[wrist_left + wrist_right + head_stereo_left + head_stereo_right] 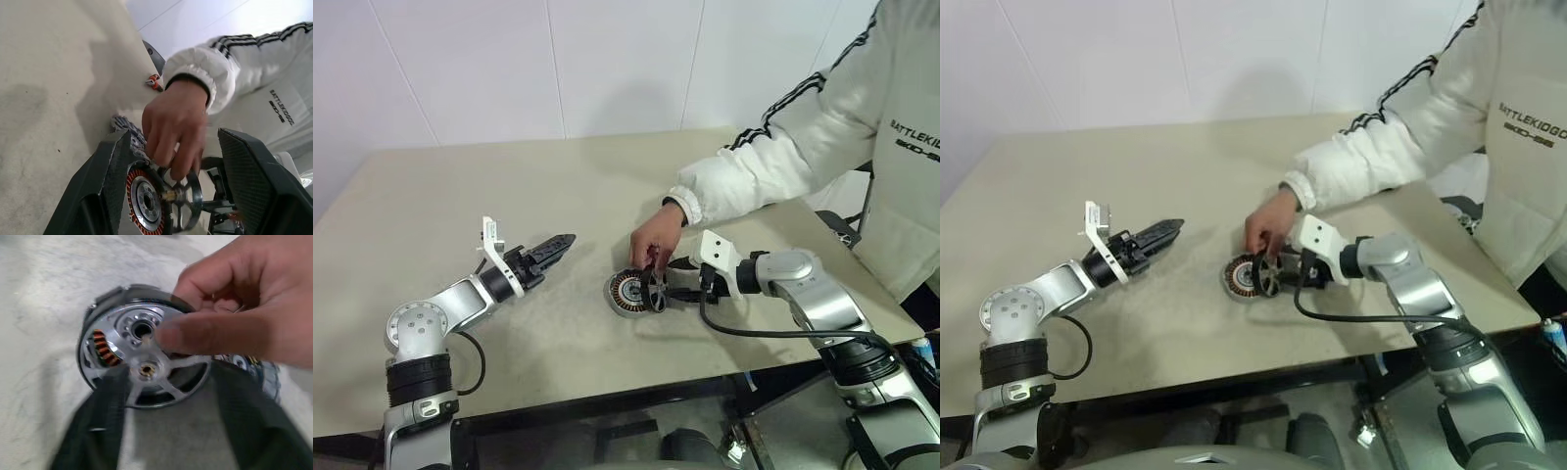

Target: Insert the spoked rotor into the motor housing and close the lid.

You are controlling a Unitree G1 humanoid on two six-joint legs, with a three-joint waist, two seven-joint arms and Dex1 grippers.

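Silver spoked rotor [655, 290] stands on edge against copper-wound housing [626, 293]. A hand [653, 242] pinches it. The left gripper gapes, empty; the right is opening at the rotor.

A person's hand [234, 318] reaches over the motor housing [626, 293] from two o'clock, covering its far rim and part of the spoked rotor [146, 369] — whether the fingers grip the rotor or merely rest on it cannot be told. The right gripper [677, 287] is partly masked behind that rotor. The person is cut off at the picture's edge — sleeve [773, 157] and torso only.
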